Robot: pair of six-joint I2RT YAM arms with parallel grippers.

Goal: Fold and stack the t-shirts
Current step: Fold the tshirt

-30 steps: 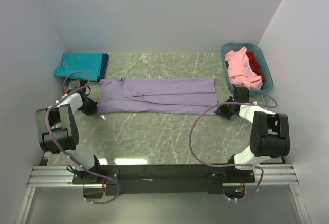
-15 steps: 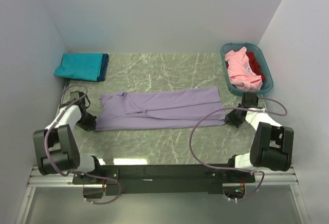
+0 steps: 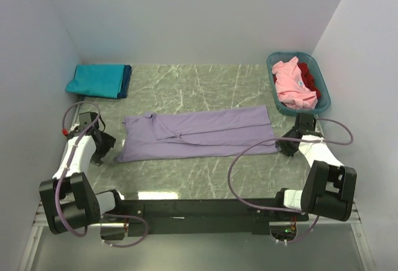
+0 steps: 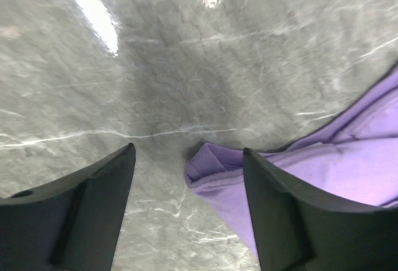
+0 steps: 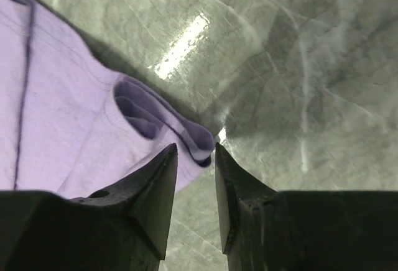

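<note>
Lavender soft t-shirt, long folded strip across veined marble table.

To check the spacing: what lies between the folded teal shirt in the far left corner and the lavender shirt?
Only bare marble table; the top view shows nothing between the teal shirt and the lavender shirt.

Open marble table near and far of the spread lavender shirt; obstacles: folded teal shirt far left, basket far right, enclosing walls.
</note>
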